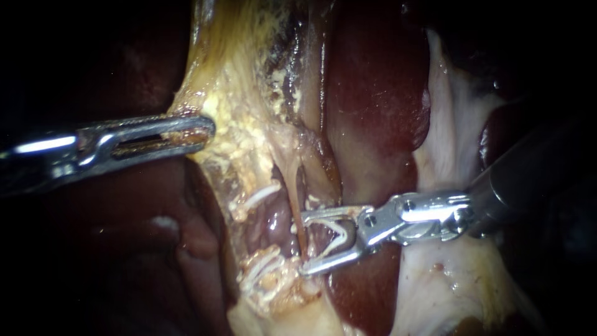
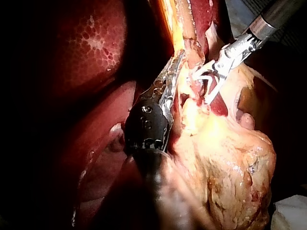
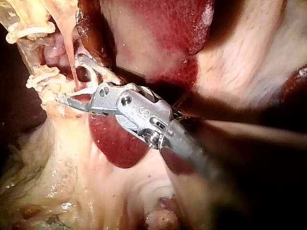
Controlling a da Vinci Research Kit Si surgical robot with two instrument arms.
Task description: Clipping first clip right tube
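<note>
— Where is the tube?
— The thin pale tube runs down across the gap at the tips of the hand of the right instrument, between its two jaws.
— And that hand itself?
— Its jaws stand wide apart and carry a V-shaped clip, one leg against each jaw, with the open mouth facing the tube. Dark red liver lies behind the hand.
— The other one?
— Well apart from it, the left instrument has its hand closed on the edge of the yellowish tissue beside that tube.
</note>
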